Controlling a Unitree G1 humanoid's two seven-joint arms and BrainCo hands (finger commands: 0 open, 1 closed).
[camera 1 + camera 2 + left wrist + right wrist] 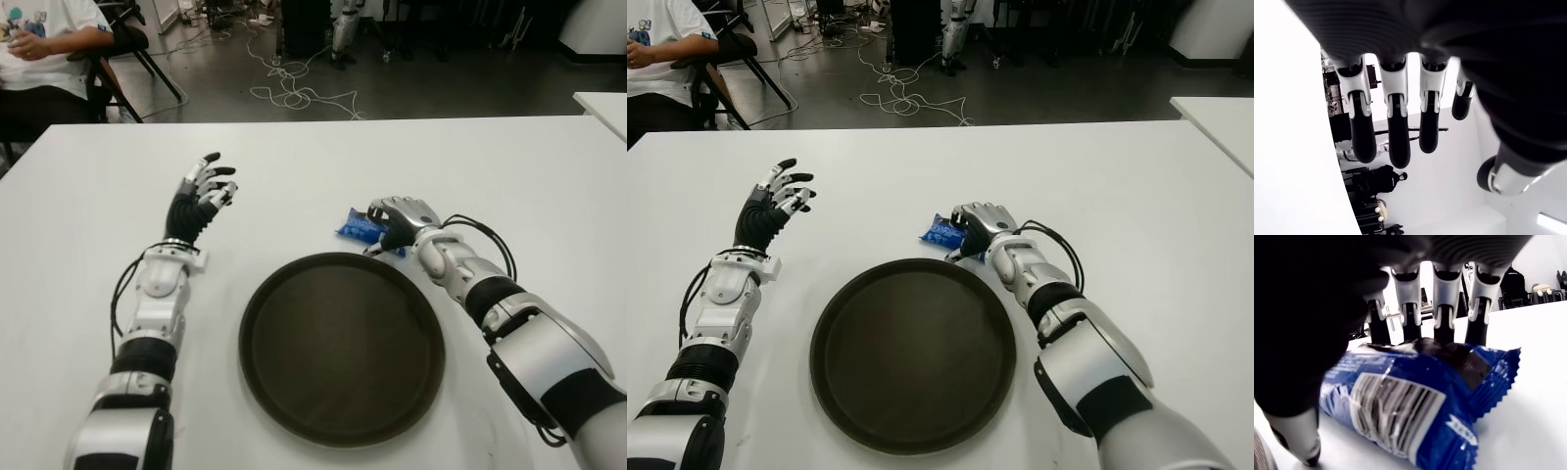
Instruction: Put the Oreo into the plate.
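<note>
Blue Oreo packet (1410,406) lay under right robot hand (397,221) on counter (509,176), beside plate (338,348); left robot hand (201,201) was held open.

Oreo pack (359,228) (half under fingers (390,217))

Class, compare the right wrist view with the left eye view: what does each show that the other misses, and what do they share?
Only the right wrist view shows the barcode panel on the Oreo pack and the fingers reaching down behind it.

Only the left eye view shows the dark round plate, bare, just nearer the robot than the pack; the left hand raised with fingers spread, holding nothing, left of the plate; and a seated person beyond the table.

Both show the right hand over the blue pack on the white table.
</note>
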